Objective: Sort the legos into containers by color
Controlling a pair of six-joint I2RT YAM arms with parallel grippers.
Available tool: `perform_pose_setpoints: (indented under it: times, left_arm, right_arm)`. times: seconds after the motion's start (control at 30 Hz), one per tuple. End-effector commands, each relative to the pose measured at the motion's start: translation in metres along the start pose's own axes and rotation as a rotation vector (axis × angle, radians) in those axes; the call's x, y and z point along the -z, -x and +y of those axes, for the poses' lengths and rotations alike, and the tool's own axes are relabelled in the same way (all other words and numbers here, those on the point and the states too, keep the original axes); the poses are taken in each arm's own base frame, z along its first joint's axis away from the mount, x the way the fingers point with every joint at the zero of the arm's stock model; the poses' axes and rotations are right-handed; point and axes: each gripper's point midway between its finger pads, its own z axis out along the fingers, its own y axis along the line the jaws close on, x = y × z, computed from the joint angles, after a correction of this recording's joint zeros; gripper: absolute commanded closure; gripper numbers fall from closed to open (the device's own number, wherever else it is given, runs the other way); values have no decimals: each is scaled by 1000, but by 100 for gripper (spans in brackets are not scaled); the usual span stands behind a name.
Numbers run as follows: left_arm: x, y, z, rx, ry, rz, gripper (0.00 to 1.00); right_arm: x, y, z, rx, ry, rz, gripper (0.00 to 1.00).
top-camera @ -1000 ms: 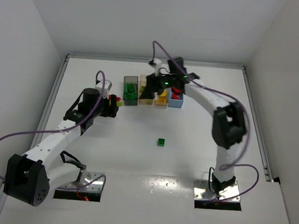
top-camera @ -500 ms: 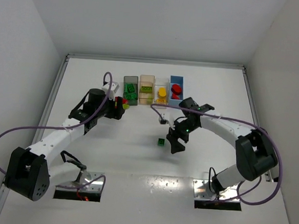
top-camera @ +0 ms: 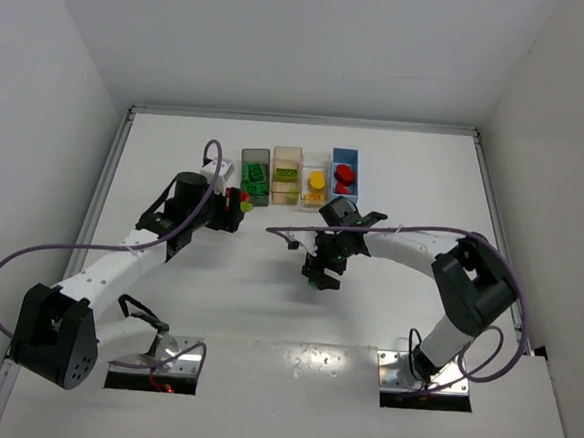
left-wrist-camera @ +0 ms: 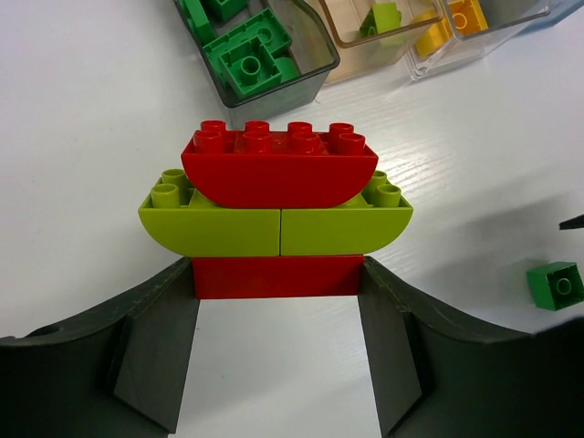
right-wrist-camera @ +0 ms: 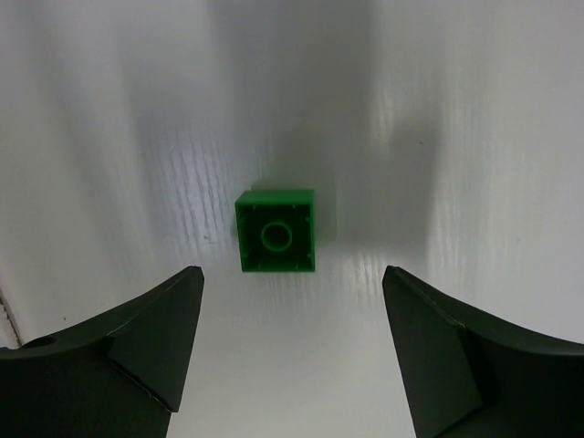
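While left fingers (left-wrist-camera: 146,356) still clamp the red-and-lime stack (left-wrist-camera: 278,196), right fingers (right-wrist-camera: 137,347) now wide apart over green brick (right-wrist-camera: 276,231).

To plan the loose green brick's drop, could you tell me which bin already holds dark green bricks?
The dark grey bin, leftmost in the row: only it has dark green bricks inside.
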Motion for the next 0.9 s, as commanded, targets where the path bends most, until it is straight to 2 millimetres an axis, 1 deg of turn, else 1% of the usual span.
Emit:
perform_pose_setpoints:
  times: [0.0, 0.03, 0.07, 0.13, 0.17, 0.2, 0.23, 0.27, 0.33, 0.37, 0.4, 0.43, 0.47, 0.5, 0.53, 0.57, 0.6, 0.63, 0.67, 0.7, 0.73, 0.77, 0.8, 0.83, 0.87]
  left_arm:
    - [4, 34, -3, -24, 3, -98, 57]
    - [4, 34, -1, -23, 12, -99, 57]
    - [4, 34, -1, -23, 13, -99, 57]
    - [4, 34, -1, -23, 13, -99, 57]
    - [4, 34, -1, -32, 13, -99, 57]
    - [4, 34, -1, -32, 13, -99, 57]
    - [4, 34, 1, -32, 22, -100, 57]
    - [4, 34, 1, -32, 22, -100, 57]
    - [1, 31, 1, -31, 23, -90, 57]
    - [1, 31, 1, -40, 24, -90, 57]
    - [1, 32, 3, -40, 33, -91, 57]
    - [-1, 29, 4, -40, 34, -80, 57]
    - [0, 34, 6, -36, 41, -90, 57]
    - [0, 34, 6, -36, 41, -90, 57]
    - [0, 34, 6, -36, 41, -90, 57]
    - [0, 34, 11, -30, 51, -92, 57]
    - [0, 35, 15, -33, 61, -93, 57]
    - [0, 35, 15, -33, 61, -93, 57]
    - [1, 35, 19, -27, 72, -94, 57]
    - [2, 40, 23, -23, 80, -104, 57]
    - [2, 40, 23, -22, 80, -105, 57]
    - [5, 44, 27, -17, 91, -118, 57]
    - [6, 47, 33, 7, 105, -132, 57]
    - [9, 50, 35, 20, 111, -144, 57]
    - [9, 51, 37, 33, 111, -145, 57]
  right_arm:
    - [-6, 21, -13, 29, -30, -27, 20]
    - [-8, 24, -12, 38, -25, -26, 20]
    - [-10, 22, -11, 35, -20, -20, 20]
    - [-14, 26, -13, 25, -9, -24, 22]
    - [-16, 24, -13, 21, -4, -17, 25]
    - [-18, 26, -16, 20, -1, -14, 28]
    - [-19, 25, -15, 13, 8, -2, 32]
    - [-19, 25, -15, 13, 8, -2, 42]
    - [-20, 24, -15, 18, 15, 7, 54]
    - [-20, 22, -14, 14, 21, 14, 62]
    - [-21, 23, -15, 14, 21, 14, 67]
    - [-22, 22, -8, 14, 44, 23, 71]
    - [-23, 21, -9, 19, 50, 30, 79]
    - [-21, 25, -7, 18, 60, 24, 83]
    - [-20, 20, -3, 8, 75, 43, 87]
    - [-19, 23, -2, 7, 87, 35, 90]
    - [-13, 31, -1, 13, 89, 16, 95]
    - [-7, 32, -3, 5, 86, 3, 96]
    - [3, 38, -10, 1, 65, -13, 96]
    - [12, 44, -16, 0, 46, -30, 98]
    - [28, 52, -24, -5, 18, -67, 98]
    - [41, 70, -35, 6, -7, -116, 98]
    - [49, 77, -42, -7, -19, -139, 98]
    - [68, 98, -60, -9, -63, -198, 98]
    - [74, 109, -74, -13, -96, -232, 98]
